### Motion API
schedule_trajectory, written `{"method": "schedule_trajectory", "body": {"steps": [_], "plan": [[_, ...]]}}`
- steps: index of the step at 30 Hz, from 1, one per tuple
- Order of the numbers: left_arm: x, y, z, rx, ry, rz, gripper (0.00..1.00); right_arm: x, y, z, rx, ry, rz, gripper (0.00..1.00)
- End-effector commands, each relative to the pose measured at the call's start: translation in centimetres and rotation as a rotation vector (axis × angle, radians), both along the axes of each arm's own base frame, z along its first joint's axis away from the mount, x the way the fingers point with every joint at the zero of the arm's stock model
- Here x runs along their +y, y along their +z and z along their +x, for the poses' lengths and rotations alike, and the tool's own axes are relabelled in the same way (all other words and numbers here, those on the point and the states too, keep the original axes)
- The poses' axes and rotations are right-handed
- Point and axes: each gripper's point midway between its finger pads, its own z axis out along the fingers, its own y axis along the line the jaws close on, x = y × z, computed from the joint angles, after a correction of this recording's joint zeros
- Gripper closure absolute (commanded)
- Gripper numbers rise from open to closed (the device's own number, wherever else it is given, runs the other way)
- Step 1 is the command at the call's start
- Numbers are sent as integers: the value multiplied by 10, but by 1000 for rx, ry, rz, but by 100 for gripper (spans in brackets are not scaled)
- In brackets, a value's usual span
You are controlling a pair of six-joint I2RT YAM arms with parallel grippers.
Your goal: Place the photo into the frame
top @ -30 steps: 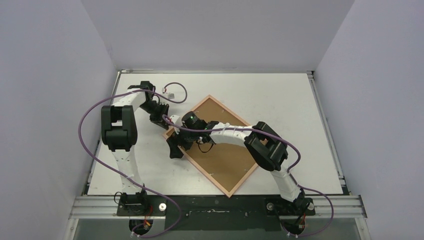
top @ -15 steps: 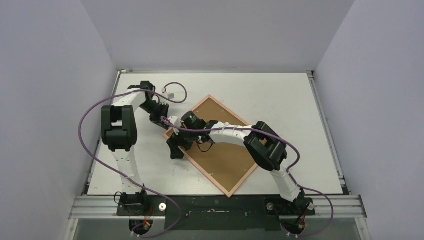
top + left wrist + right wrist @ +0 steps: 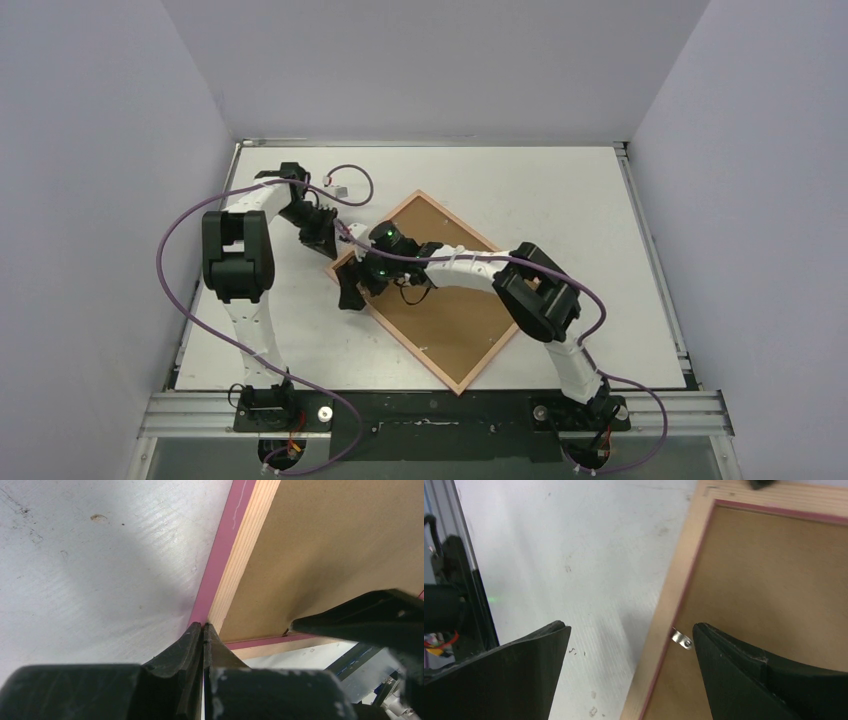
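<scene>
No text, label, brand, number or sign readable in any view; nothing legible on the frame, on the brown backing board or on the white table; only scuffs and small stains there.

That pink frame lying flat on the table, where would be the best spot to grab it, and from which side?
Probably the frame's edge rail, from above: one finger outside on the table, one inside over the backing board. It lies flat, back up, the board filling its middle, so only the rim is narrow enough to pinch. The open right gripper straddles that rail.
</scene>
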Motion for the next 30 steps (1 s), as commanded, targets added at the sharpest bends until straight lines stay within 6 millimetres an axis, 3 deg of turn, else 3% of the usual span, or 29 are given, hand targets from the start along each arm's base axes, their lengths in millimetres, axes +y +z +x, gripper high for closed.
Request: {"method": "schedule_trajectory", "body": {"steps": [1,4,12,16,23,30], "plan": [[-12,8,-7,4,5,-71,100,-17,106,69,-37,-293,310,2],[-12,9,-11,6,11,-88,100,-26,125,76,-34,-320,372,5],[-7,1,-12,3,15,-76,100,3,65,44,11,-152,183,5],[-10,2,-13,11,17,-94,100,5,62,43,10,-175,167,4],[-24,8,-32,70,21,-184,100,-43,100,105,28,-471,281,4],[-32,17,-60,106,15,-245,100,-85,80,156,110,-653,256,4]]}}
